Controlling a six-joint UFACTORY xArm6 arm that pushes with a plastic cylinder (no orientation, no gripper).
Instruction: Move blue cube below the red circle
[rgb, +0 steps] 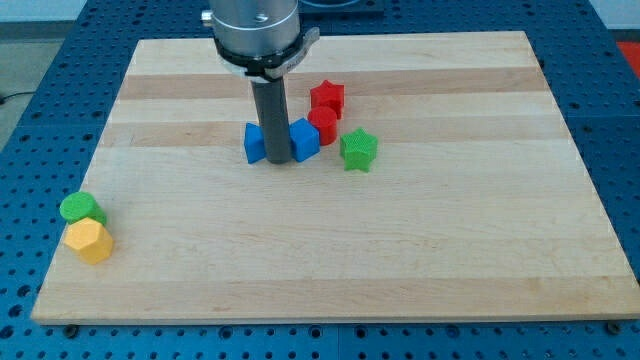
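Standing upright, rod | my tip (277, 160) between two blue blocks (256, 142) | hand: none visible

Pale wooden board (420, 260) with two blue blocks (256, 143) (305, 139), two red (327, 97) (323, 125), green star (358, 150), green (81, 208) and yellow (90, 241) blocks.

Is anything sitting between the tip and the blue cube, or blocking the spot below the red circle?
Nothing visible. My tip sits between two blue blocks, against the blue cube. The board below the red circle is bare; the green star stands just right.
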